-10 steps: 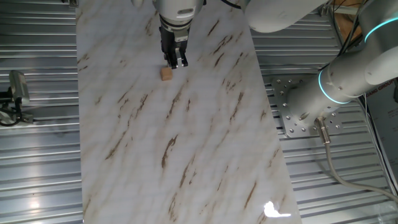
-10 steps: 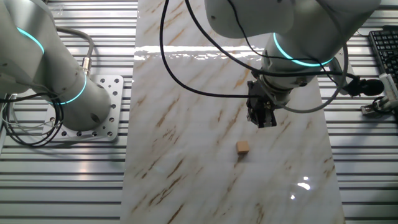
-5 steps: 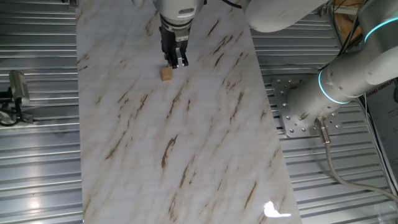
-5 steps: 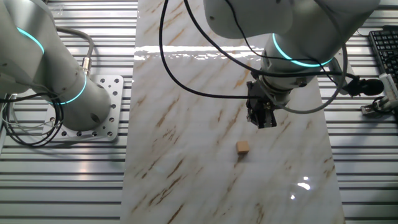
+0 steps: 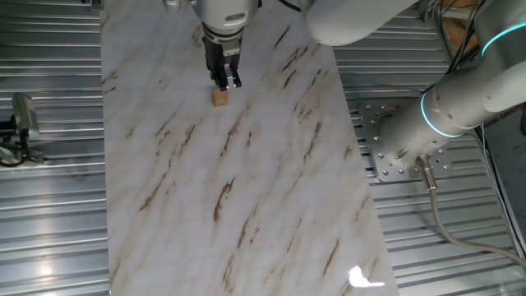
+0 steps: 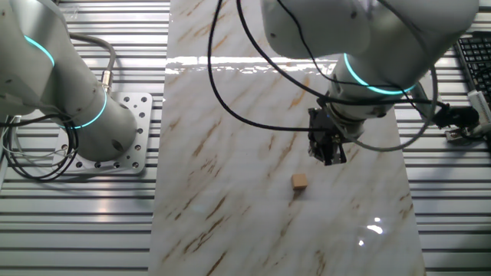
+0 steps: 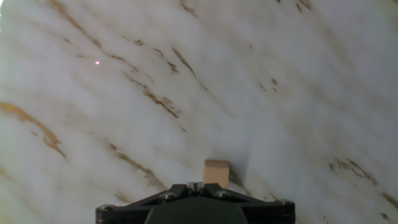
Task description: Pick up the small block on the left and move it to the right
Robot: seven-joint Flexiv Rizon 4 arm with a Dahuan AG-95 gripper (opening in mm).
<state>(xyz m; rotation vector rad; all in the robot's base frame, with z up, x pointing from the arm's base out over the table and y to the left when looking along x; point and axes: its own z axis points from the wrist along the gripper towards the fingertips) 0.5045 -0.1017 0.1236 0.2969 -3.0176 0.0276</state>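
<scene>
The small block is a tiny light-brown wooden cube lying on the marble board. It also shows in the other fixed view and in the hand view. My gripper hangs just beyond the block, well above the board, and does not touch it. In the other fixed view the gripper is up and to the right of the block. In the hand view the gripper has its fingertips pressed together with nothing between them, and the block sits just ahead and slightly right.
The long marble board lies over ribbed metal tabletop. A second arm's base stands on a bolted plate beside the board. A clamp fixture sits at the left edge, and a keyboard at the far right.
My gripper has shifted a short way sideways over the board and now sits closer to the block. The block has not moved.
</scene>
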